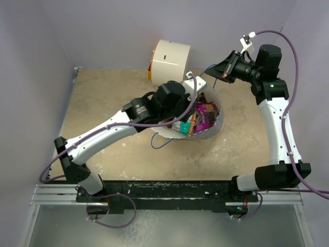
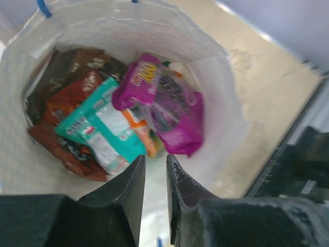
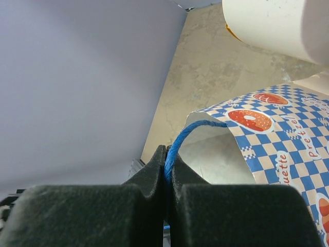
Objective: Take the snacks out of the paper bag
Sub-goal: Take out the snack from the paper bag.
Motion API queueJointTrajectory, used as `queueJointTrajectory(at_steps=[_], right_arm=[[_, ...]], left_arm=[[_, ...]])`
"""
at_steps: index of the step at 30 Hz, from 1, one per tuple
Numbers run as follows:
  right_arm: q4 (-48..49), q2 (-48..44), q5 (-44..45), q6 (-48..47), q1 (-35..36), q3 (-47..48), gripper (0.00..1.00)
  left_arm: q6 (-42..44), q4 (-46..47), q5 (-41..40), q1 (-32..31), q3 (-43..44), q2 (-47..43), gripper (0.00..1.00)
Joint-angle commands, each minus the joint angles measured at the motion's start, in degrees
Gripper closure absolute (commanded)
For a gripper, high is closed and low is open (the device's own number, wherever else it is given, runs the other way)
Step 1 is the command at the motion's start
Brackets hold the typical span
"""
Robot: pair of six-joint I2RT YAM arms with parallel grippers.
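Observation:
The paper bag [image 1: 218, 125] stands mid-table with its mouth open. Inside it [image 2: 218, 98] lie the snacks: a purple packet [image 2: 172, 110], a teal packet [image 2: 100, 128], a dark brown chips bag [image 2: 64, 77] and an orange packet [image 2: 143, 135]. My left gripper [image 2: 155, 163] hangs just above the bag's mouth, over its near inner wall, with a narrow gap between its jaws and nothing in it. My right gripper [image 3: 167, 153] is shut on the bag's blue string handle [image 3: 193, 128] and holds it up at the bag's far right rim [image 1: 215, 72].
A white cylindrical appliance [image 1: 170, 59] lies on its side just behind the bag, and also shows in the right wrist view [image 3: 272, 25]. Purple walls close in the table at the back and on both sides. A loose blue string [image 1: 160, 144] hangs at the bag's front.

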Motion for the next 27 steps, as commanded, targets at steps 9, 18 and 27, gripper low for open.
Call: queueJointTrajectory(at_steps=[9,18,27], right_arm=[[-1.42,0.72,-1.19,-0.70,0.40,6.11,1.00],[-1.74,0.93,-2.16,-2.32,0.48,5.66,1.00],[-1.49,2.14,-2.12,-2.89,0.48,7.75,1.00]], left_arm=[[30.94,35.55,-1.69,5.91,-17.48,1.03,0.52],[38.73,45.93,13.76,11.11,-21.36,3.41,0.45],[40.21,48.44,24.72,14.93,-20.85,8.10,0.55]])
